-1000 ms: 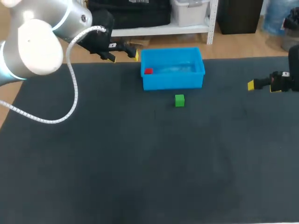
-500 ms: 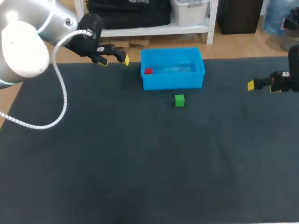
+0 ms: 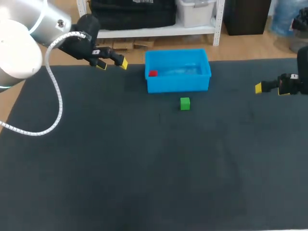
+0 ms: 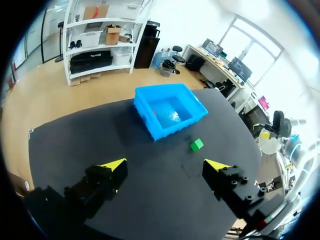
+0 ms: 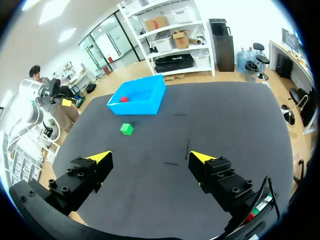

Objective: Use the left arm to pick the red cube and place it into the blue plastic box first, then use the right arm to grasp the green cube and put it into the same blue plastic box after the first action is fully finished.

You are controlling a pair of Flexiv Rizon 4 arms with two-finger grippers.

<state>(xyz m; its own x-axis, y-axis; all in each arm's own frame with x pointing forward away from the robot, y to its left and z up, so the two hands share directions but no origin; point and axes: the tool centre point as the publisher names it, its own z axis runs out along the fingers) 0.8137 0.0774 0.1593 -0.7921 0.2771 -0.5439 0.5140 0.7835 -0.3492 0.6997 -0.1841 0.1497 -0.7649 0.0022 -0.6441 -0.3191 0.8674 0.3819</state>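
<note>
My left gripper hangs open over the far corner of the dark desk, yellow tips spread wide. The blue box sits ahead of it, well clear of the fingers. The red cube lies inside the box, in the corner nearest this gripper. The green cube rests on the desk just beside the box's outer wall, not touching it, ahead of both grippers. My right gripper hovers open at the desk's opposite edge, fingers wide, well apart from the box and the green cube.
</note>
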